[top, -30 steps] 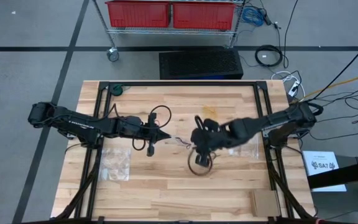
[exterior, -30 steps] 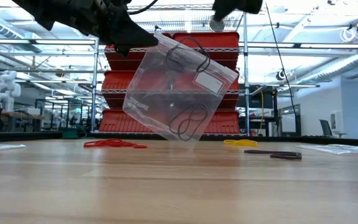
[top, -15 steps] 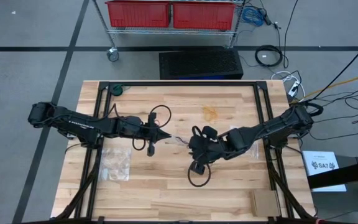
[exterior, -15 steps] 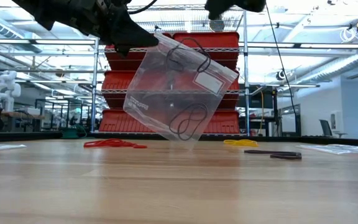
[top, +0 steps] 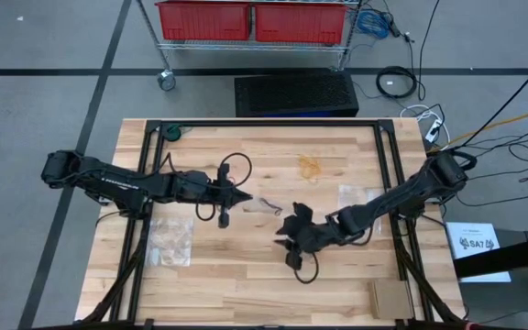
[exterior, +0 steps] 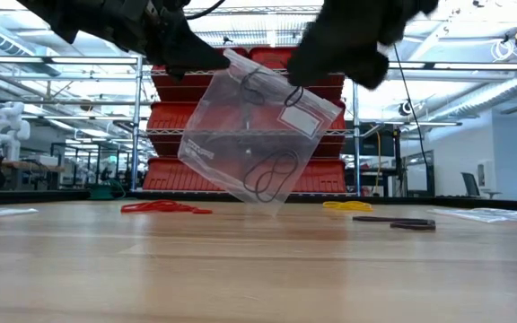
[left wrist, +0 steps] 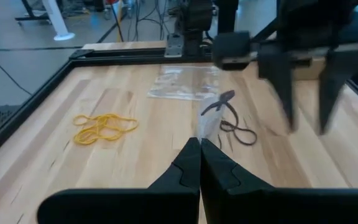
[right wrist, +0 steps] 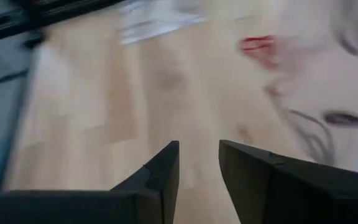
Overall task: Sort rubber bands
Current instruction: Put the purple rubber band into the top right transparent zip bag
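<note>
left hand [top: 242, 194]: fingers pinched shut on the top corner of a clear bag [exterior: 257, 127], holding it up off the table [top: 236, 275], roughly mid-table.
right hand [top: 291, 240]: well above the near-middle of the table, just right of the left hand; fingers [right wrist: 164, 167] stand partly apart and I see nothing between them, so I read it as empty.
bagged so far: a few black rubber bands [exterior: 270, 176] visible inside the hanging bag. That's the only colour I'd count as started.
still loose, black: black loops [exterior: 393, 222] lying on the table at right in the low view, so that colour isn't finished either.
still loose, red: red pile [exterior: 163, 207] on the table, untouched by either hand.
still loose, tan: yellowish pile [left wrist: 103, 126] on the table, also untouched.
spare bags: flat clear bags lie on the table, one left [top: 170, 242], one right [top: 357, 198]; whether they hold anything I can't tell.
progress call: early, I'd say. One colour partly bagged, two whole colours left.
</note>
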Controlling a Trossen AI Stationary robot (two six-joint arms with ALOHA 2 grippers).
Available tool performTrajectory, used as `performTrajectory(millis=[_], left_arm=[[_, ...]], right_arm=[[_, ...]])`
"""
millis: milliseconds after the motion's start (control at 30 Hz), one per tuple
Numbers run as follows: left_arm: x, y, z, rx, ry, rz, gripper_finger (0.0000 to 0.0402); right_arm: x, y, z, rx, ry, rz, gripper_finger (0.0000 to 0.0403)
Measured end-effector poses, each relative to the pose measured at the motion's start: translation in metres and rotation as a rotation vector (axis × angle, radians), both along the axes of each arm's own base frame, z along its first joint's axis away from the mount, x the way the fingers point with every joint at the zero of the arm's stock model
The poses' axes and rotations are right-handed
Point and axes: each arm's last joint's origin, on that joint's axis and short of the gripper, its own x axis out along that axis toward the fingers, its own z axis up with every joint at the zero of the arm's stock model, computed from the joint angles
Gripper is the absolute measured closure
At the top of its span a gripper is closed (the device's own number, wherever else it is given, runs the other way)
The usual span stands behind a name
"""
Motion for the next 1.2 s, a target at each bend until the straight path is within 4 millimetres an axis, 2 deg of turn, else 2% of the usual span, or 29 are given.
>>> performTrajectory(millis=[100, 233, 533, 733, 867, 1033, 1200], left_arm=[[0.000, 0.000, 0.000, 0.002, 0.000, 0.005, 0.0401], [0.000, 0.001, 0.000, 0.012, -0.001, 0.039, 0.0401], [0.000, 0.004, 0.000, 0.016, 0.000, 0.063, 0.0401], [0.000, 0.004, -0.001, 0.016, 0.006, 0.063, 0.0401], [0.000, 0.004, -0.001, 0.016, 0.011, 0.063, 0.0401], [0.000, 0.004, -0.001, 0.009, 0.013, 0.065, 0.0401], [0.000, 0.004, -0.001, 0.008, 0.015, 0.065, 0.0401]], right_arm=[[-0.009, 0.003, -0.012, -0.054, -0.046, -0.122, 0.0308], [-0.014, 0.006, -0.012, -0.115, -0.090, -0.228, 0.0313], [-0.002, -0.028, -0.012, -0.028, -0.123, -0.410, 0.0278], [0.001, -0.037, -0.012, -0.011, -0.130, -0.456, 0.0269], [0.002, -0.038, -0.012, -0.026, -0.134, -0.453, 0.0298], [0.000, -0.031, -0.011, -0.033, -0.123, -0.422, 0.0385], [0.004, -0.026, 0.000, -0.061, -0.124, -0.384, 0.0394]])
